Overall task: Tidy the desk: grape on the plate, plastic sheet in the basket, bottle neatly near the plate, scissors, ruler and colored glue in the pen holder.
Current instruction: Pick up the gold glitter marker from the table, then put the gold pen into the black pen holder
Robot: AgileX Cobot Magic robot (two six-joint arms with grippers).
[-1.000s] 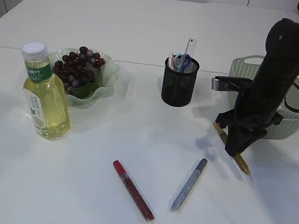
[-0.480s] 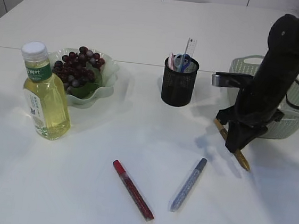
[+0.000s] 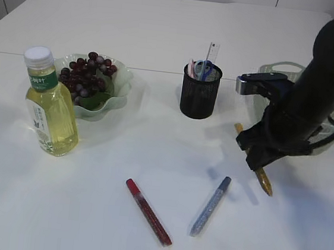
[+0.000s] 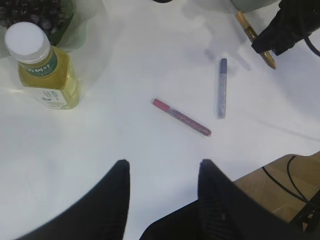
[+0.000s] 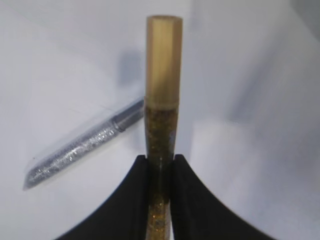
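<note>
My right gripper [image 5: 160, 159] is shut on a gold glitter glue [image 5: 162, 75], held slanted just above the table [image 3: 263, 180] in front of the basket [image 3: 279, 69]. A silver glue [image 3: 211, 205] and a red glue [image 3: 149, 211] lie on the table nearer the front. The black mesh pen holder [image 3: 199, 98] holds the scissors [image 3: 203, 66] and the ruler [image 3: 213, 51]. The bottle [image 3: 51, 104] stands next to the green plate [image 3: 121, 90] of grapes [image 3: 87, 75]. My left gripper [image 4: 161, 165] hangs open and empty over the front of the table. The plastic sheet is out of view.
The table's front edge and cables on the floor [image 4: 285, 180] show at the lower right of the left wrist view. The right arm [image 3: 313, 98] covers much of the basket.
The right gripper has lifted the gold glue a little off the table and moved it slightly left. Everything else stays put.
</note>
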